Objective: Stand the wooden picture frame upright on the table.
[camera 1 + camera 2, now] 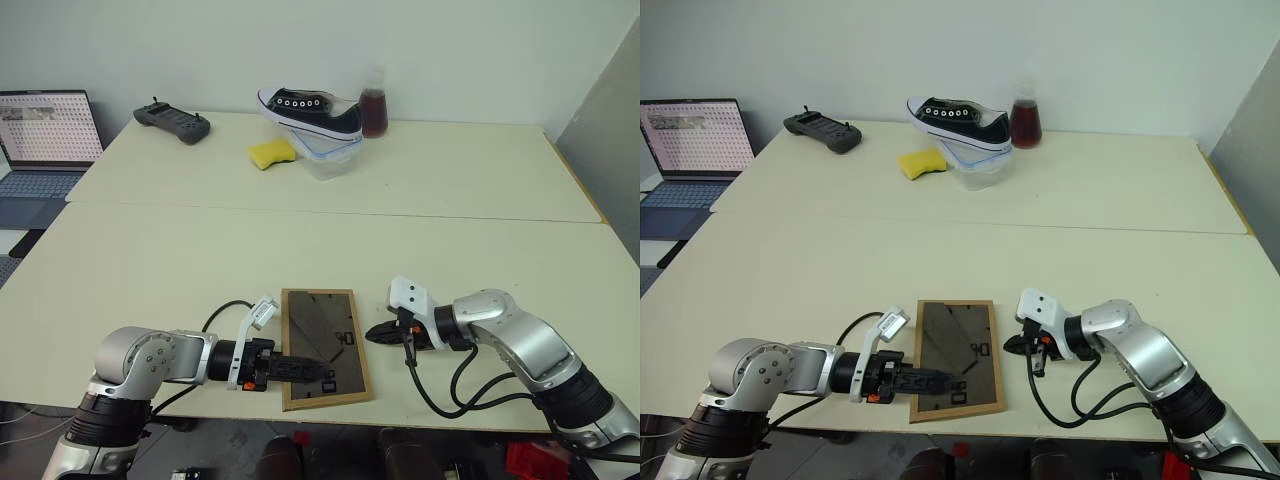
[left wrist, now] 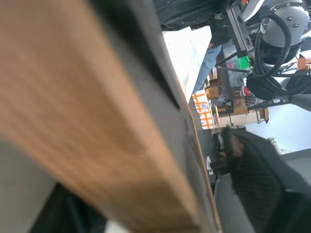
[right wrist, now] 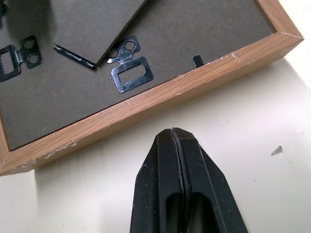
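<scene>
1. While the small rectangular light-wood picture frame lies tilted, left edge raised, dark back up, at the near edge of the large pale cream table, at about 6 o'clock in the left eye view, the left claw reaches over its near left part. Its fingers stand open. The right claw sits just beside the frame's right edge, at 3 o'clock of it.
2. From the right eye view the same layout holds: frame tilted, easel flap slightly raised from the back, both claws flanking it.
3. Through the left wrist view the wooden rail runs very close and blurred; I judge the fingers should seat fully on that rail before any further lift.
4. Seen in the right wrist view, the right claw is pressed together, empty, with its tip near the rail but apart from it. A steady nudge there, I judge, would brace the frame while the other side tips it up onto the opened flap.
</scene>
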